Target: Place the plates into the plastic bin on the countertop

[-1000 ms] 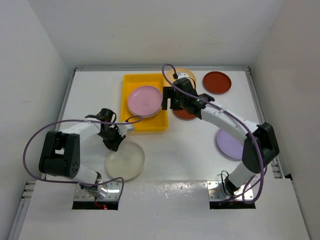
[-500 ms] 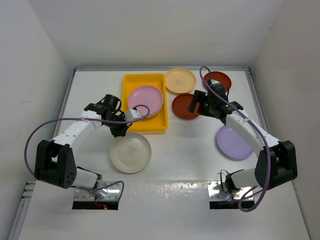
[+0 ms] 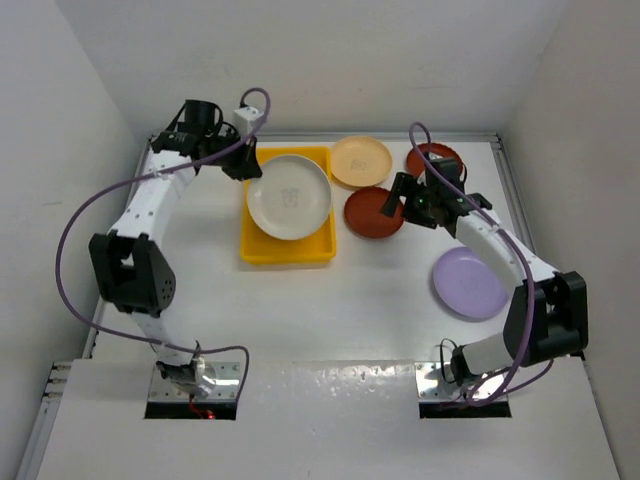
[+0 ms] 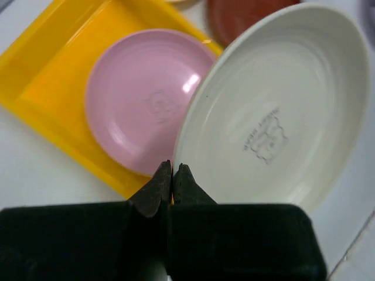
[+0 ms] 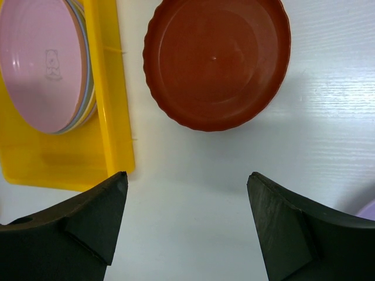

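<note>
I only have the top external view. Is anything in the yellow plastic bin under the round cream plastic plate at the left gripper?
Observer: Yes, the left wrist view shows a round pink plastic plate lying in the yellow plastic bin below the tilted cream plate.
Operator: Is the pink one alone?
Observer: No, the right wrist view shows rims of other plates stacked beneath it.
Operator: And the right gripper?
Observer: Open, jaws apart short of the round dark red plastic plate, not touching it.
</note>
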`<state>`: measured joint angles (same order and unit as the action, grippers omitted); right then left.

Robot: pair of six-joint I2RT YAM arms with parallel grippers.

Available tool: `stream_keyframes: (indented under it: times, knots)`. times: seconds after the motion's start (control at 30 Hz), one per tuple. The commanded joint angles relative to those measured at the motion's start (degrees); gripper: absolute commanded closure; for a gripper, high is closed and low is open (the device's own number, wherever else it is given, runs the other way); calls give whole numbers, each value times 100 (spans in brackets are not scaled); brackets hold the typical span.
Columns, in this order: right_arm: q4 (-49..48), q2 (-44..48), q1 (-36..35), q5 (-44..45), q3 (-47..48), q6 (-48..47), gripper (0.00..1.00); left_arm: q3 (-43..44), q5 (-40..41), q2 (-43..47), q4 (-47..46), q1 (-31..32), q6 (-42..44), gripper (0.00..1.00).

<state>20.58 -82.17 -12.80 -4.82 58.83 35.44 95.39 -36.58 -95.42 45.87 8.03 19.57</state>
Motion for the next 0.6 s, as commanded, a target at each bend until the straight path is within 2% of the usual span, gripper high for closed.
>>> stream_keyframes:
  times: [0.0,0.03,0.1,0.17,0.33,0.5,0.57]
  knots:
    - [112,-141,49,-63,410,-265,18,617,634,-704,-1070,-398,-1385,100]
    - [130,-228,101,-37,558,-266,18,838,565,-1185,-1071,-460,-1551,100]
    - [271,-308,111,-19,682,-318,18,1277,371,-1583,-1132,-460,-1702,100]
    - [411,-474,137,25,928,-362,20,1341,257,-1996,-1220,-513,-1842,100]
    - [623,-748,303,122,1341,-310,20,1149,195,-2429,-1475,-636,-1966,100]
    - [614,-686,637,-106,1140,146,20,587,283,-2429,-1475,-698,-1659,100]
    - [588,-564,726,-81,965,174,20,437,597,-2368,-1475,-619,-1405,91]
